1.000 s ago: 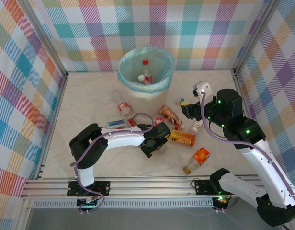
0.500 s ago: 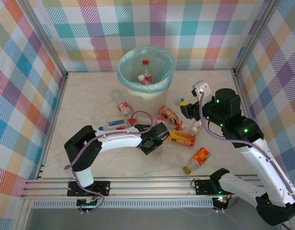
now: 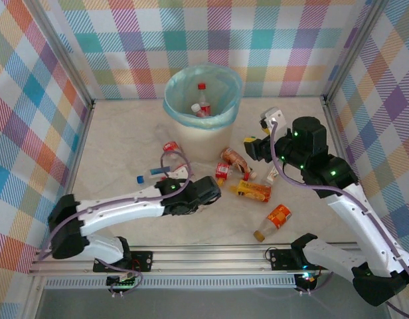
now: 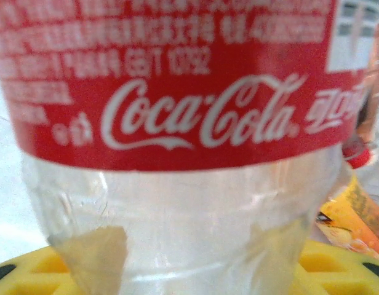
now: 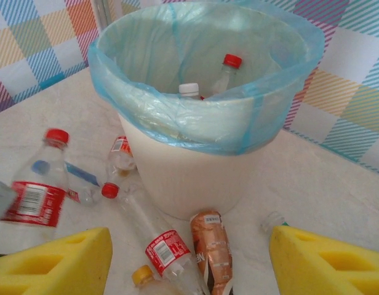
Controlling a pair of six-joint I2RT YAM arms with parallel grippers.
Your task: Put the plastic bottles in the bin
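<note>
Cropped and half-hidden bottles
The clear plastic bottle with a red Coca-Cola label (image 4: 177, 123) is blurred, its top and base cut off; in the round cream-white bin (image 5: 189, 178), the blue liner (image 5: 177, 117) hides a white-capped bottle (image 5: 189, 90) and a red-capped bottle (image 5: 230, 64) below their necks.

One bin (image 5: 177, 178); two bottles (image 3: 203, 93) inside; about eight on table (image 3: 118, 139).
</note>
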